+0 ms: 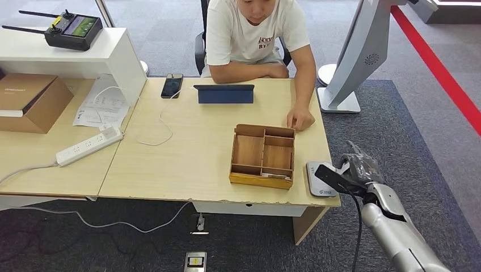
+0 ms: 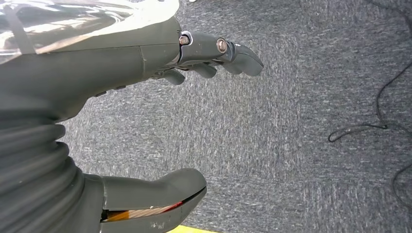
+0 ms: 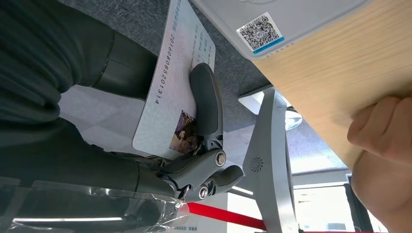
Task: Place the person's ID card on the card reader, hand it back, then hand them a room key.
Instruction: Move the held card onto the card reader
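The right hand (image 1: 358, 168) pinches the ID card (image 3: 172, 87) between thumb and fingers, just off the table's (image 1: 187, 147) front right corner, beside the card reader (image 1: 319, 178) there. The left hand (image 2: 145, 121) hangs over carpet, fingers apart, holding nothing.

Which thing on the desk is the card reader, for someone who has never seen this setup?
Find the light wooden desk and go to its corner nearest the right hand. The card reader is the flat pale grey pad there, just right of the wooden divider box. Unlike the box, it is low, smooth, round-cornered and bears a QR sticker.
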`<state>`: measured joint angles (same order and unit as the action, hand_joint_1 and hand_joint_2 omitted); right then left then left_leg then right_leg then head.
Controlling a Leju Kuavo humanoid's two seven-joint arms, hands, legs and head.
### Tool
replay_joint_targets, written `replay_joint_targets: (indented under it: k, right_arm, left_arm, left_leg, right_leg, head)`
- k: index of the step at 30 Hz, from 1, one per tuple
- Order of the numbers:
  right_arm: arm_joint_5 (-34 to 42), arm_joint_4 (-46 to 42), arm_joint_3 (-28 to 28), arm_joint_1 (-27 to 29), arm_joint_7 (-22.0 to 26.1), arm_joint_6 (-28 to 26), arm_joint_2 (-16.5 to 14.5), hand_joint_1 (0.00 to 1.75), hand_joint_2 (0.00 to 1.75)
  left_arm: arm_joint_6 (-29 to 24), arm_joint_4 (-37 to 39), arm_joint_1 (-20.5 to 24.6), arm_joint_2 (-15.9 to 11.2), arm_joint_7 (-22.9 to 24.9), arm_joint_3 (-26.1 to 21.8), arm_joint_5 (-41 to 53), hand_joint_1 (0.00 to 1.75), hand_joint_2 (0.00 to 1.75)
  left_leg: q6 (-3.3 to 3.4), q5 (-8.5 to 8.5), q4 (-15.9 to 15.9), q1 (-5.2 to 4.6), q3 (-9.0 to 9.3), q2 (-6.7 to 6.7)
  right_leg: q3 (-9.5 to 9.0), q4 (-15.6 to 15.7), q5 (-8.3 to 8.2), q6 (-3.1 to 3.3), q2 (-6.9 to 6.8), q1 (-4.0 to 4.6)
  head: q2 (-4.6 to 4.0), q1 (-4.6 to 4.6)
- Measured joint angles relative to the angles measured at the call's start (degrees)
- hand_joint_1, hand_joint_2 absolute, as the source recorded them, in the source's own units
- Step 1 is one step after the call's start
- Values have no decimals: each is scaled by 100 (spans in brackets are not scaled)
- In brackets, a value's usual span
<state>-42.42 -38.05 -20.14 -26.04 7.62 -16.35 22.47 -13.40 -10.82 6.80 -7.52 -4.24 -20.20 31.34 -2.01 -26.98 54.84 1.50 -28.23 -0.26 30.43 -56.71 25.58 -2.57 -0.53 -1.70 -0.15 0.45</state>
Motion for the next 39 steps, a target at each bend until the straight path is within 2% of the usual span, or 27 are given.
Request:
replay_joint_targets:
  k: [24,39]
  right_arm:
    - [23,-621,-110,51,-39,136,-50,175,175]
    - [-19,-540,-190,165,-130,196,-27,175,175]
  left_arm:
    - [-35,0,6,0,9,-1,3,0,175]
    - [-33,0,5,0,9,-2,66,0,175]
  left_leg:
    - [0,1,4,0,-2,1]
    - [0,0,5,0,-4,1]
  right_leg:
    - [0,0,-3,-3,0,0]
    - [2,0,-3,-4,0,0]
  head:
    - [0,-1]
    - [0,-1]
